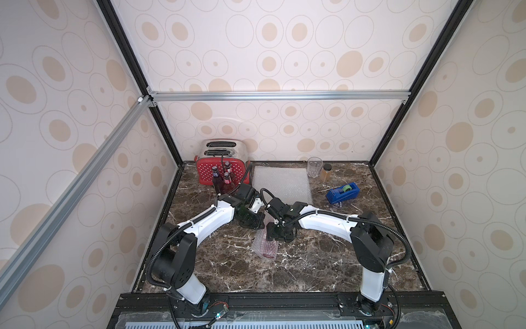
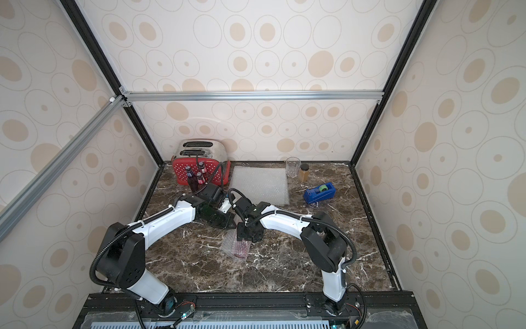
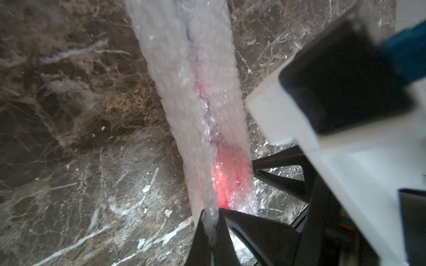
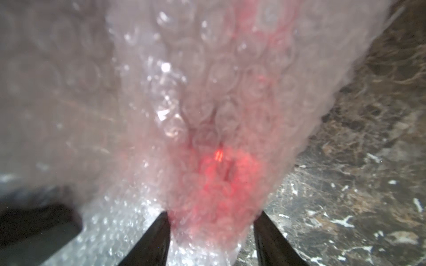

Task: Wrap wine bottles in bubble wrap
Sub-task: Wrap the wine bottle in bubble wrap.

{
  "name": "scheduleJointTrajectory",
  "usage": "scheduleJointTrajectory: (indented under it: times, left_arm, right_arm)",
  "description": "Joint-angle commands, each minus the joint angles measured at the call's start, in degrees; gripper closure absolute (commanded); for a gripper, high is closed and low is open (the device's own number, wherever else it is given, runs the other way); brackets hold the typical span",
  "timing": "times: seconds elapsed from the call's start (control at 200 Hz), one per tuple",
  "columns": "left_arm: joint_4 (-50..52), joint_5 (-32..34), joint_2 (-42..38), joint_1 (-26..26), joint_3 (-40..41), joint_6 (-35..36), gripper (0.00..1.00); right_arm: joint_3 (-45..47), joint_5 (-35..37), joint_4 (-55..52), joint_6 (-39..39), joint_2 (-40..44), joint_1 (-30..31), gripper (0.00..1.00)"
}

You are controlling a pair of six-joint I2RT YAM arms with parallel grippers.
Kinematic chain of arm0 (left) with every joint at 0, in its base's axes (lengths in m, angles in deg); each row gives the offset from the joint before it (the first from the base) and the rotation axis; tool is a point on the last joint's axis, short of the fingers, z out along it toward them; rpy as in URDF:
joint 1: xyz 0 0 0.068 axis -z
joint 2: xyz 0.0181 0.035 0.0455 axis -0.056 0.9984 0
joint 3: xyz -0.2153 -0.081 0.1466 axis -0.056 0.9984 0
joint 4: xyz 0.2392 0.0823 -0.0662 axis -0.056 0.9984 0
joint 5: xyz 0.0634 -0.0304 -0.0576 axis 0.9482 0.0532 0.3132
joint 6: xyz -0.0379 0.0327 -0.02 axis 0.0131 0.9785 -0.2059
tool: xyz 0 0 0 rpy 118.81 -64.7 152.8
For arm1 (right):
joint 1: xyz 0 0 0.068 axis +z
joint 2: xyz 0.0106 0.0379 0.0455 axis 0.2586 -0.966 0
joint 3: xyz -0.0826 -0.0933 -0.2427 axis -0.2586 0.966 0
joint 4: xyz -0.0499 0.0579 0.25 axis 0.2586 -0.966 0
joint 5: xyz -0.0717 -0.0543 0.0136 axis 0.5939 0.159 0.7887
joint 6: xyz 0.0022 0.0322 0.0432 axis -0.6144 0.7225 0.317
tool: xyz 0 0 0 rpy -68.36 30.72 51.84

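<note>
A wine bottle [image 1: 268, 248] with red liquid lies mid-table, rolled in bubble wrap [image 1: 260, 242]. My right gripper [image 4: 212, 221] is part open round this wrapped bottle [image 4: 216, 175], one finger on each side, red glowing through the plastic. My left gripper [image 3: 211, 222] is shut on a thin edge of the same bubble wrap [image 3: 198, 92], right beside the right gripper [image 1: 271, 237]. Three more wine bottles [image 1: 223, 179] stand upright at the back left, one purple, two red. A flat bubble wrap sheet [image 1: 280, 182] lies behind the arms.
A red toaster [image 1: 220, 163] stands behind the upright bottles. At the back right are a clear glass [image 1: 314, 166], an amber jar [image 1: 325, 172] and a blue tape dispenser [image 1: 343, 192]. The two wrists nearly touch over the table's middle. Walls enclose three sides.
</note>
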Motion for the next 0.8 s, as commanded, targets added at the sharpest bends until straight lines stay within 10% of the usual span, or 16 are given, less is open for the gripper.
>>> scheduleJointTrajectory:
  times: [0.0, 0.792]
  left_arm:
    - [-2.18, -3.09, -1.65, 0.22, -1.64, -0.94, 1.00]
    - [-4.37, -9.64, 16.89, 4.33, -5.76, -5.20, 0.90]
  right_arm:
    - [0.12, 1.11, -2.87, -0.03, -1.44, 0.47, 0.43]
    - [11.01, -4.21, 10.76, -4.56, 7.05, 0.41, 0.43]
